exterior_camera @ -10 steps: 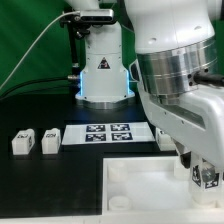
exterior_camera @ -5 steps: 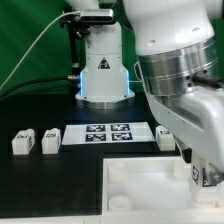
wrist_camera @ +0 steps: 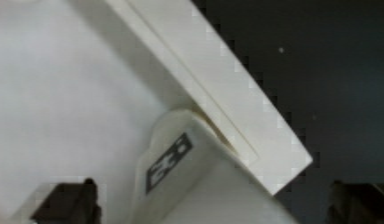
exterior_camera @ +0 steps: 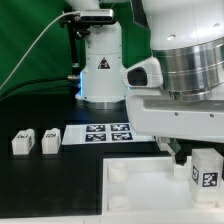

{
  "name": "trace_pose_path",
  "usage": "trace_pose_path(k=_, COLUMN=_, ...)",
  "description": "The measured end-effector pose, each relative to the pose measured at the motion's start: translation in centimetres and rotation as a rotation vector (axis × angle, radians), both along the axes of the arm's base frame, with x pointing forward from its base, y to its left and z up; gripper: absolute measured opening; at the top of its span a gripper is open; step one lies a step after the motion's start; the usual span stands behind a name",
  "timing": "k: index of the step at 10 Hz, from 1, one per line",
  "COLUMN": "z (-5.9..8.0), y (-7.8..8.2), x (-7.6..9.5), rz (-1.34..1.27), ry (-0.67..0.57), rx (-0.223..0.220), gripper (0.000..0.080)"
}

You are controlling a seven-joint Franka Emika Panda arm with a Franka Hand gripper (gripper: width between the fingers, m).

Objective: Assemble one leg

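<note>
Black table (exterior_camera: 60, 180) lying before a green backdrop. Spare legs (exterior_camera: 18, 143) waiting at the exterior view's left, well apart from the work. Marker board (exterior_camera: 105, 132) lying flat mid-table. White top (exterior_camera: 140, 190) sitting further right, probably placed to receive legs. Leg (exterior_camera: 206, 172) standing upright at its far right corner, touching the rim. Gripper (wrist_camera: 210, 205) hanging spread wide around it, fingertips (wrist_camera: 64, 202) seemingly not touching. Arm (exterior_camera: 185, 70) blocking the socket; seating cannot be judged.

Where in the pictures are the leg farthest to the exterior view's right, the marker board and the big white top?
Rightmost leg (exterior_camera: 207, 172): exterior view, on its tagged front face.
Marker board (exterior_camera: 100, 133): exterior view, on its middle.
White top (exterior_camera: 150, 192): exterior view, on its bare inner surface.
</note>
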State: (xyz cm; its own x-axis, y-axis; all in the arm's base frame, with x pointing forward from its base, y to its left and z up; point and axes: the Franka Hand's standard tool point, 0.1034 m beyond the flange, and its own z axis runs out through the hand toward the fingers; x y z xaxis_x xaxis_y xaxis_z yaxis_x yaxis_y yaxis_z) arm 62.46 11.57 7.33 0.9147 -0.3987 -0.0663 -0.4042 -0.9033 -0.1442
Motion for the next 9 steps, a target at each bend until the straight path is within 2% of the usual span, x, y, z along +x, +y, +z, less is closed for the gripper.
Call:
trace_pose_path(k=2, z=0.22, y=0.36, x=0.48, rz=0.270, ry=-0.046, rx=-0.045, gripper=0.0649)
trace_pose_path(k=3, z=0.13, y=0.25, x=0.42, rz=0.300, ry=-0.049, rx=-0.044, gripper=0.0649)
trace_pose_path(k=4, z=0.14, y=0.30, x=0.42, rz=0.235, ry=-0.041, rx=-0.038, gripper=0.0534)
trace_pose_path(k=5, z=0.14, y=0.31, x=0.42, rz=0.237, ry=-0.041, rx=-0.038, gripper=0.0534)
trace_pose_path(k=6, z=0.14, y=0.33, x=0.41, rz=0.226, ry=-0.039, rx=-0.037, gripper=0.0333)
trace_pose_path(k=7, z=0.08, y=0.08, x=0.40, rz=0.072, ry=-0.016, rx=-0.039, gripper=0.0300)
trace_pose_path(k=9, z=0.05, y=-0.02, x=0.39, rz=-0.080, ry=0.005, rx=-0.038, gripper=0.0300)
